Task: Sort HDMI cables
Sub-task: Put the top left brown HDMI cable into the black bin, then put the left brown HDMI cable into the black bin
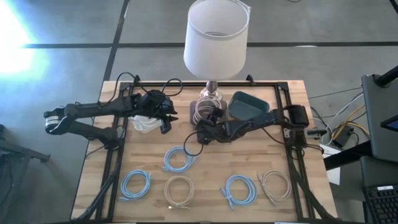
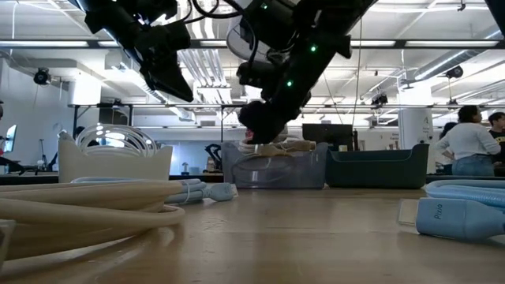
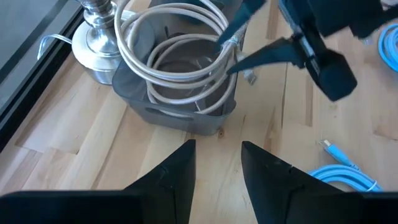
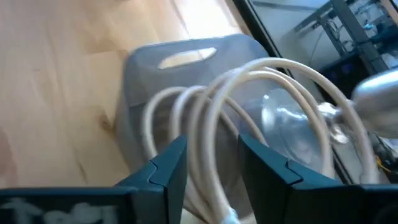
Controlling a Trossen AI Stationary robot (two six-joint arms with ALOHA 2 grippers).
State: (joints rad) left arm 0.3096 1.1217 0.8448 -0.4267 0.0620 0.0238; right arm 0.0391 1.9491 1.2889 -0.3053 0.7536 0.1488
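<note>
Wooden table (image 1: 211, 168), cable sorting.
Our right hand (image 1: 202, 135) lets go of a beige coil (image 4: 249, 124) in the grey bin (image 3: 180, 115); left hand (image 3: 214, 168), spread, waits beside. Loops could snag the rim.

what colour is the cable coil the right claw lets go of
Beige cable coil, in the grey bin; clearest in the right wrist view.

Lab, exposed ceiling ducts (image 2: 197, 67), monitors (image 2: 327, 134)
</note>
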